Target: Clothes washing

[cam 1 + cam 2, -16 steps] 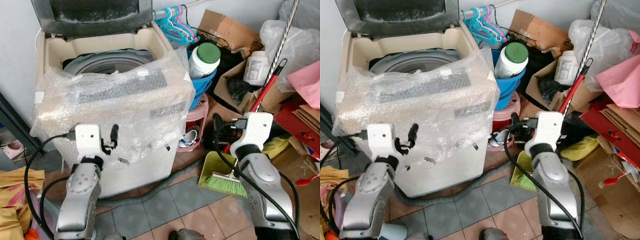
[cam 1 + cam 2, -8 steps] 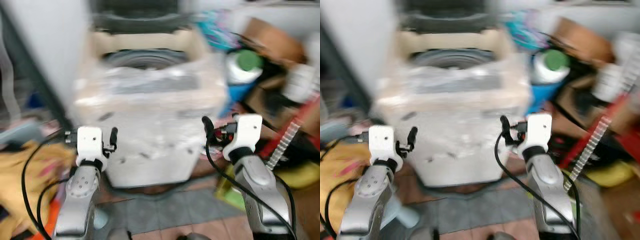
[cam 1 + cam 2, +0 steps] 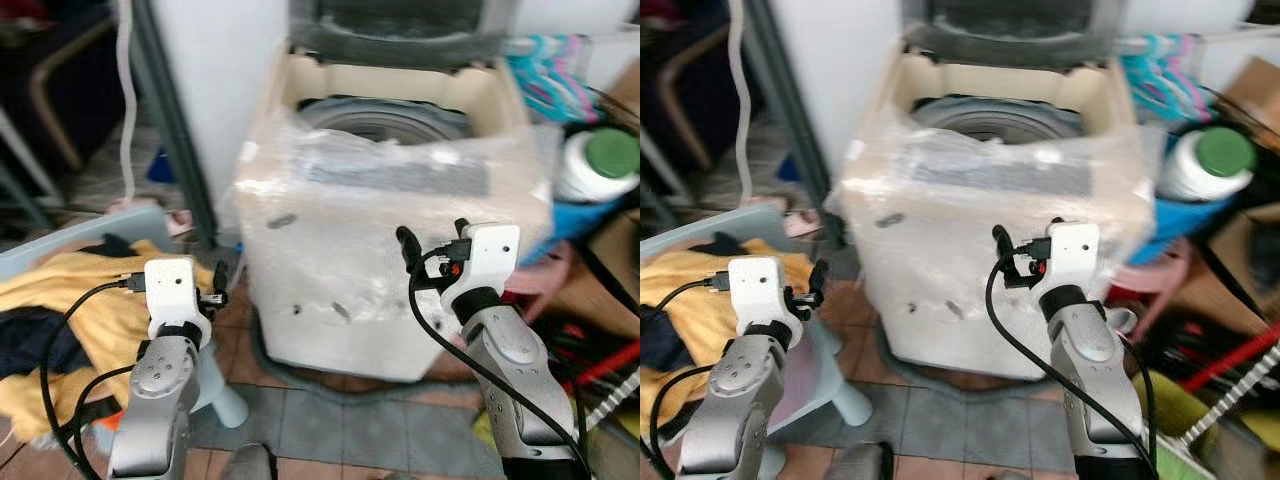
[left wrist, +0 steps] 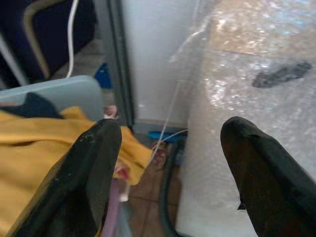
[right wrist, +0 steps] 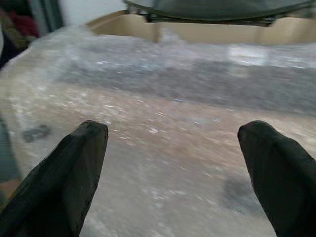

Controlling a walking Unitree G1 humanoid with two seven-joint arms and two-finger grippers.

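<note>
1. top-loading washing machine [image 3: 390, 270] sits dead centre, lid [image 3: 400, 30] flipped up at the back so you can see the grey drum opening [image 3: 385, 118]. the whole front and control panel is wrapped in bubble wrap [image 3: 400, 200].
2. left end effector [image 4: 165, 163] is held low to the left of the washer, over the edge of a pale blue chair [image 3: 100, 235]. wrist view shows its two black fingers [image 4: 94, 168] spread wide apart with nothing between them, so released.
3. right end effector [image 5: 173, 168] is up in front of the washer's wrapped front, near its right side. fingers [image 5: 276, 168] also well apart, empty, pointing at the bubble wrap and not touching it as far as i can see.
4. the clothes: a yellow garment [image 3: 70, 300] heaped on that blue chair on the left, with something dark navy [image 3: 25, 340] tucked in beside it. all of it is well left of the machine, not in the drum.
5. right of the washer there's a white bottle with a green cap [image 3: 600, 165] sitting in a blue tub [image 3: 1185, 215], teal hangers [image 3: 545, 80] behind it, and a red-handled thing [image 3: 1230, 350] lying lower down.
6. grey hose [image 3: 300, 365] runs along the tiled floor [image 3: 340, 430] at the washer's base.
7. everything's a bit motion-blurred, so small details are hard to call.
</note>
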